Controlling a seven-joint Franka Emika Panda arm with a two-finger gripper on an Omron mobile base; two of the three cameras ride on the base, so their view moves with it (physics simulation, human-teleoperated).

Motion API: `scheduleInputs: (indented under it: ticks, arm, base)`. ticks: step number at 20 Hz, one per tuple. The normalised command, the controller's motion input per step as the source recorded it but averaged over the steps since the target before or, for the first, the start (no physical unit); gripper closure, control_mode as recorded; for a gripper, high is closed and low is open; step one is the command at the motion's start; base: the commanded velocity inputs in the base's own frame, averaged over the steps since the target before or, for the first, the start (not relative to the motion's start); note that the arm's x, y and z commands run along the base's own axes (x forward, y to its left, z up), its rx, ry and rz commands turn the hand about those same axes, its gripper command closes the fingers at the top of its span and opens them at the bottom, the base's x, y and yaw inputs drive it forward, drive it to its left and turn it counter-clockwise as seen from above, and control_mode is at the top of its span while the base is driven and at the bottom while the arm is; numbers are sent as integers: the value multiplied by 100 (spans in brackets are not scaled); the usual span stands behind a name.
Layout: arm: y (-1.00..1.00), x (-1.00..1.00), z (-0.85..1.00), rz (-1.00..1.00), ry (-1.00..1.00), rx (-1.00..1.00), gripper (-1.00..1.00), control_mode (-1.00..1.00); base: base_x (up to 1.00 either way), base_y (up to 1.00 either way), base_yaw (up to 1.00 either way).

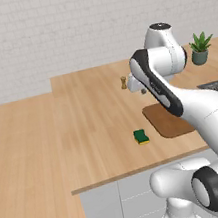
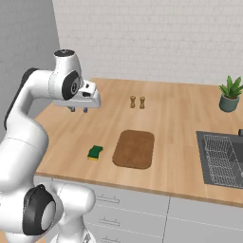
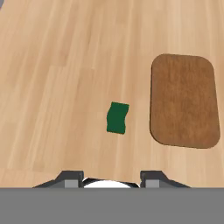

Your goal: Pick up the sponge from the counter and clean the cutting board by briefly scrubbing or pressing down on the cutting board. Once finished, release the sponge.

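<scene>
Fingers (image 3: 105,176) spread open, holding nothing, high above worktop (image 2: 180,118); sponge (image 2: 95,152) near front edge, just beside cutting board (image 2: 134,149); sink basin (image 2: 223,159) at right edge.

The arm hides the right part of the cutting board (image 1: 163,119), and the sink (image 2: 223,159) is cut off at the picture's edge.

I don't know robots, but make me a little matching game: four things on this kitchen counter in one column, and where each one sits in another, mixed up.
Things:
1. sponge
2. cutting board
3. potted plant
4. two small shakers

Places:
A. back right of the counter, beyond the sink
B. on bare counter, just left of the board
C. behind the board, mid-counter
D. near the front edge, between sponge and sink

Pairs: 1-B, 2-D, 3-A, 4-C
</scene>
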Motion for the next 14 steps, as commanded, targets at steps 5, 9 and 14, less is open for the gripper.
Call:
scheduleInputs:
  ticks: [5,9,14]
  arm:
    - [0,-16,0,0,0,0,-100,-100]
    - [0,-61,-6,0,0,0,-100,-100]
    - [-3,-21,-43,0,5,5,-100,-100]
  base:
    - [0,0,0]
    - [0,0,0]
    - [0,0,0]
